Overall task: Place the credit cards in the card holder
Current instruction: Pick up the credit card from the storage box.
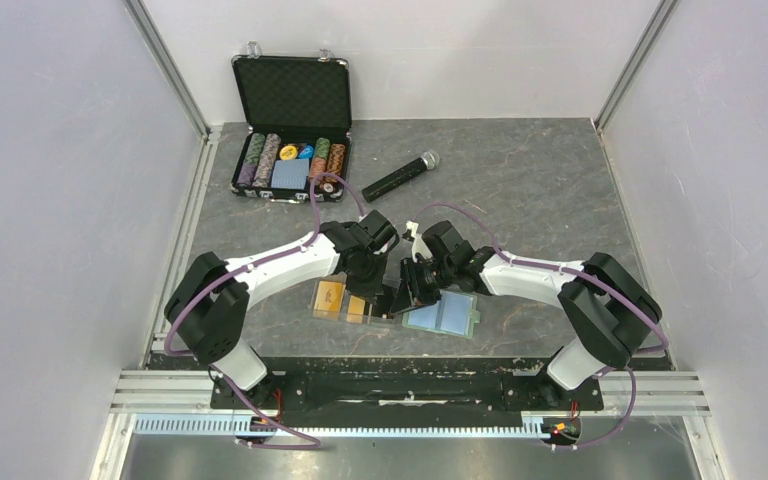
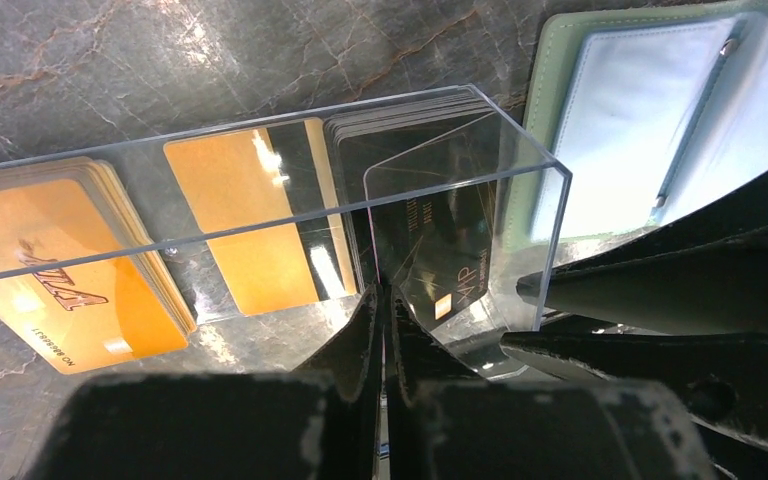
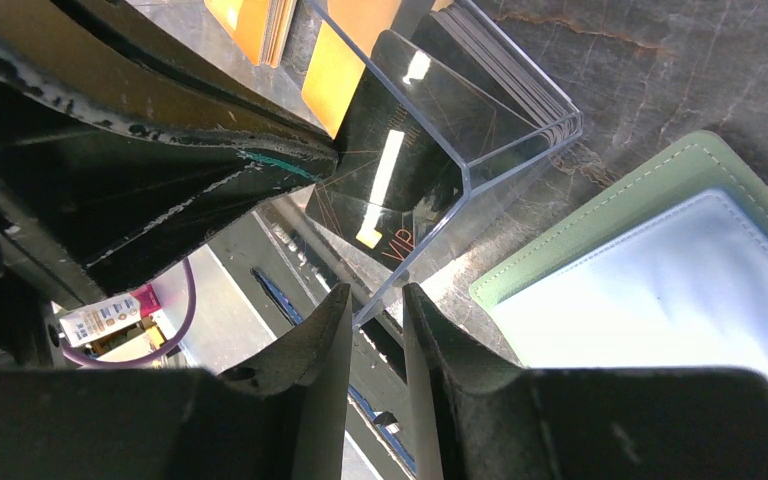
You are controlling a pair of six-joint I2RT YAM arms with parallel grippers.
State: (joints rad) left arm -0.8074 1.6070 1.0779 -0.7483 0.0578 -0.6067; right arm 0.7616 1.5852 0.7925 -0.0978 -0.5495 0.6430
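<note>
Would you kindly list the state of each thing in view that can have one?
Left end effector: shut on black card, tilted up from tray.
Right end effector: straddles tray corner, grip unclear.
Card holder: open, flat.
Orange cards: stacked in tray.
Chip case: open, lid up.
Microphone: lying flat.

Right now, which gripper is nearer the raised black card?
Left. The left gripper pinches the raised black card; the right gripper sits beside it, at the clear tray's corner.
</note>
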